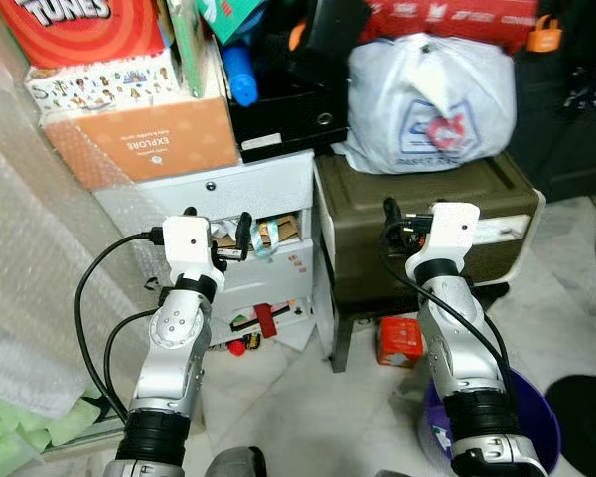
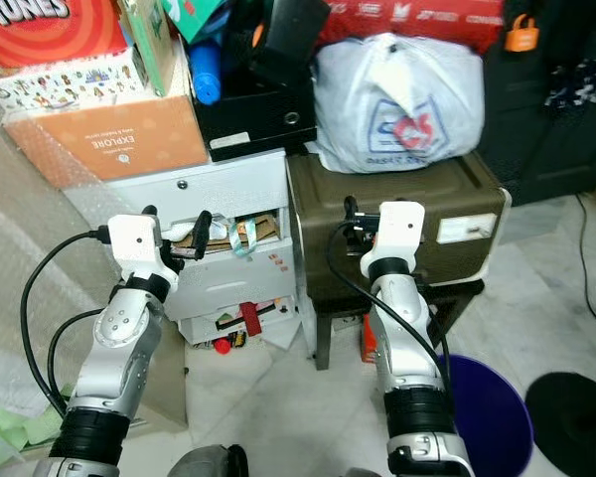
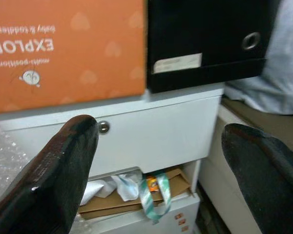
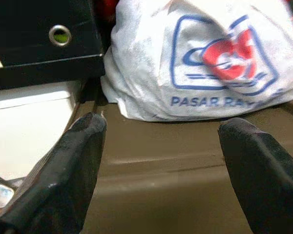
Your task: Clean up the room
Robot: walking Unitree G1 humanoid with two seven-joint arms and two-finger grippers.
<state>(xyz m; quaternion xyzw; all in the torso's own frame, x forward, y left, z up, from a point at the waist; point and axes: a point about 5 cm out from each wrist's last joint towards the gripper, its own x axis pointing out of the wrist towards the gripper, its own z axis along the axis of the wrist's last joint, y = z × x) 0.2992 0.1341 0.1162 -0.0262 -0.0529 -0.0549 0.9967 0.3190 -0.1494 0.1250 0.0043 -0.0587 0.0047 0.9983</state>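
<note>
Grippers: two, left gripper (image 3: 156, 165) and right gripper (image 4: 161, 165), both spread wide, holding nothing. One white drawer unit (image 1: 240, 194) at 11 o'clock, middle drawer ajar and stuffed with paper scraps (image 3: 136, 187); orange box (image 1: 144, 139) reads "EXPLORE". One white bag (image 4: 205, 58) at 1 o'clock, marked "PASAR RAY", sits on one olive trunk (image 1: 427, 214)

Crinkled, thin white plastic bag (image 1: 424, 104) with printed logo sits on a matt olive-brown box (image 1: 427, 224). The white drawer cabinet (image 1: 248, 199) looks smooth and painted, with a small shiny metal knob (image 3: 103, 127). Orange box (image 1: 144, 139) is matt cardboard. Bubble wrap (image 1: 30, 258) is clear, bumpy plastic. Floor (image 1: 566, 298) is glossy pale tile.
</note>
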